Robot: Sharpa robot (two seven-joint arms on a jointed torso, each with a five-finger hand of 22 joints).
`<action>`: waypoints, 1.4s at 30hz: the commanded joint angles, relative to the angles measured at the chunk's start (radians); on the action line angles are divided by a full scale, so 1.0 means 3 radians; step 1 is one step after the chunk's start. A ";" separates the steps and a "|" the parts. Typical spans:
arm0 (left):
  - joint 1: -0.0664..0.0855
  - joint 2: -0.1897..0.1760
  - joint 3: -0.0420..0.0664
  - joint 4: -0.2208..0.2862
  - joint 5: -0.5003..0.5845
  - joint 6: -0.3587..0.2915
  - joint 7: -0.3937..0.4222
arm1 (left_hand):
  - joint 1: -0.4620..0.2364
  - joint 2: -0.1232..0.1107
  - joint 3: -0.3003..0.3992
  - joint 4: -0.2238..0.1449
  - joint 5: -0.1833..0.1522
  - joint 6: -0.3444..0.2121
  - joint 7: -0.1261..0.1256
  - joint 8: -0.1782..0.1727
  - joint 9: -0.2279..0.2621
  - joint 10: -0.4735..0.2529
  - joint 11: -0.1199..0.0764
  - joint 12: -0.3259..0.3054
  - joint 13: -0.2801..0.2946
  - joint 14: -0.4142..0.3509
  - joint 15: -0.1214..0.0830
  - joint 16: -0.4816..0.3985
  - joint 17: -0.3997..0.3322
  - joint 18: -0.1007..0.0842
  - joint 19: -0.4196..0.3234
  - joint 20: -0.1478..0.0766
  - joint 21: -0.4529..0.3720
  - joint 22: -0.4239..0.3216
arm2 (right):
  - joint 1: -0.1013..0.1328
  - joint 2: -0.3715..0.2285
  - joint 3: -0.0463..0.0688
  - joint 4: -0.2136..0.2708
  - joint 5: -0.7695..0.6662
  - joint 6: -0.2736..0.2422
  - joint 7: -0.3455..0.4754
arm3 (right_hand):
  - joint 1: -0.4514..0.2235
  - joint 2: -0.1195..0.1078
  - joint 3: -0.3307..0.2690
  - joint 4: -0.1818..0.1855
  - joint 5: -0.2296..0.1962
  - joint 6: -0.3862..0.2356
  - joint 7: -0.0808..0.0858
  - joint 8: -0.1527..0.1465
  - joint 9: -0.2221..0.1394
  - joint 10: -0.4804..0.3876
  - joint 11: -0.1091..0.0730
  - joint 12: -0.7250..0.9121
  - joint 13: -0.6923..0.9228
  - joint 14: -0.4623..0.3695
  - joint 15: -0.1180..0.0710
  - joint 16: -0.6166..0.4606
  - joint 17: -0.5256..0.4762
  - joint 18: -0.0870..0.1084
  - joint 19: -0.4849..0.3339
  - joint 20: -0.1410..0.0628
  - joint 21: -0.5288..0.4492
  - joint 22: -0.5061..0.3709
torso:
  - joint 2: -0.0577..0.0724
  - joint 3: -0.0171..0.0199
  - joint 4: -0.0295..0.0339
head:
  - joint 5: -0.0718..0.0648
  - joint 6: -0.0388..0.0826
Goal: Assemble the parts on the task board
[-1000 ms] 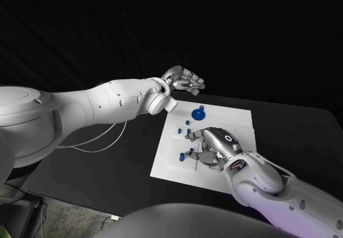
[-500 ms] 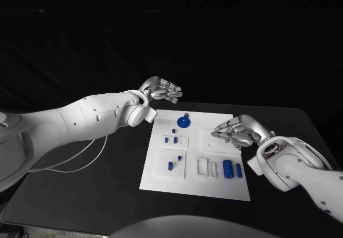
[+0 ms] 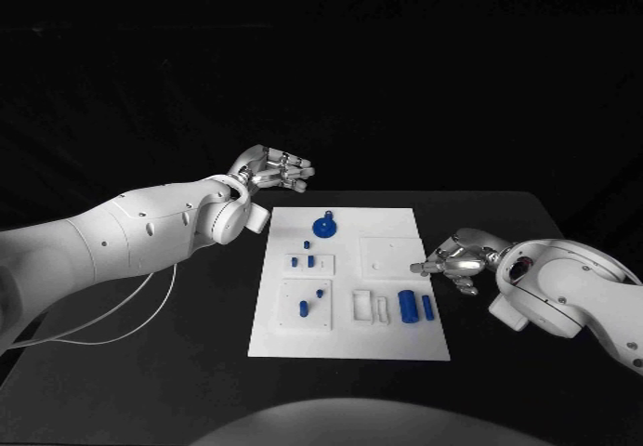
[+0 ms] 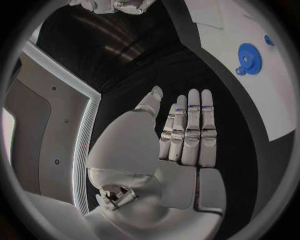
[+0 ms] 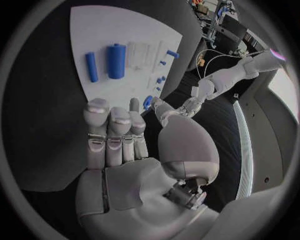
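Two robot hands, both empty with fingers apart: left robot hand (image 3: 273, 171) hangs past the board's (image 3: 402, 344) far-left corner, right robot hand (image 3: 455, 261) just off its right edge. Blue parts sit loose on the board, the cylinder (image 3: 407, 306) nearest. I'd come straight down on it.

This is looking like a robot lab. A white task board (image 3: 402, 344) is lying on a black table (image 3: 161, 353), two white robot arms are reaching over it, and desks with cluttered gear (image 5: 215, 12) are standing behind.
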 commanded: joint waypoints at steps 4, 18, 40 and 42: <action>-0.0015 -0.0008 0.0001 0.0026 0.0126 0.0066 0.0112 | 0.0022 0.0065 -0.0189 0.0010 -0.0028 -0.0026 0.0005 0.0005 0.0003 -0.0074 0.0027 -0.0013 0.0001 0.0000 0.0021 -0.0003 0.0016 -0.0016 0.0047 0.0016 -0.0021 -0.0071 | 0.0004 -0.0053 -0.0001 -0.0011 0.0014 0.0564 -0.0369 | -0.0003 -0.0028 -0.0041 0.0108 -0.0012 -0.0084 0.0025 -0.0018 0.0005 0.0042 0.0011 -0.0057 0.0100 0.0008 0.0027 0.0018 0.0039 -0.0027 0.0170 0.0018 0.0024 0.0010 | -0.0034 -0.0020 -0.0014 | -0.0030 -0.0062; -0.0027 0.0012 0.0000 0.0055 0.0131 0.0158 0.0182 | -0.0333 -0.0060 -0.0601 0.0190 0.0035 -0.0347 -0.0030 0.0005 -0.0002 -0.0207 0.0053 -0.0011 0.0007 -0.0042 0.0049 -0.0004 0.0055 -0.0009 0.0075 0.0048 -0.0014 -0.0281 | 0.0007 0.0095 -0.0153 -0.0102 -0.0307 0.0566 -0.0410 | -0.0060 -0.0069 0.0028 0.0189 -0.0091 -0.0106 0.0042 -0.0018 -0.0103 0.0073 0.0023 -0.0098 0.0237 0.0015 0.0037 0.0034 0.0092 -0.0022 0.0171 0.0030 0.0037 0.0026 | -0.0040 -0.0029 -0.0011 | -0.0027 -0.0114; -0.0028 0.0046 -0.0006 0.0075 0.0131 0.0270 0.0111 | -0.0362 -0.0131 -0.0535 0.0331 0.0013 -0.0403 0.0019 0.0004 -0.0004 -0.0269 0.0087 -0.0012 0.0008 -0.0071 0.0066 -0.0002 0.0063 0.0002 0.0060 0.0065 0.0026 -0.0402 | 0.0021 0.0408 -0.0402 -0.0346 -0.0658 0.0448 -0.0409 | -0.0057 -0.0123 0.0051 0.0258 -0.0158 -0.0123 0.0048 -0.0017 -0.0100 0.0070 0.0029 -0.0134 0.0274 0.0016 0.0038 0.0043 0.0121 -0.0020 0.0173 0.0031 0.0060 0.0042 | -0.0039 -0.0034 0.0008 | -0.0023 -0.0136; -0.0028 0.0051 -0.0009 0.0077 0.0130 0.0296 0.0091 | -0.0374 -0.0137 -0.0537 0.0346 0.0007 -0.0446 0.0028 -0.0004 -0.0007 -0.0271 0.0090 -0.0011 0.0008 -0.0072 0.0068 -0.0004 0.0063 0.0001 0.0058 0.0066 0.0028 -0.0408 | 0.0033 0.0443 -0.0434 -0.0370 -0.0673 0.0450 -0.0411 | -0.0058 -0.0130 0.0058 0.0278 -0.0198 -0.0124 0.0048 -0.0018 -0.0098 0.0070 0.0028 -0.0135 0.0277 0.0017 0.0038 0.0044 0.0124 -0.0020 0.0173 0.0031 0.0062 0.0044 | -0.0038 -0.0035 0.0012 | -0.0025 -0.0136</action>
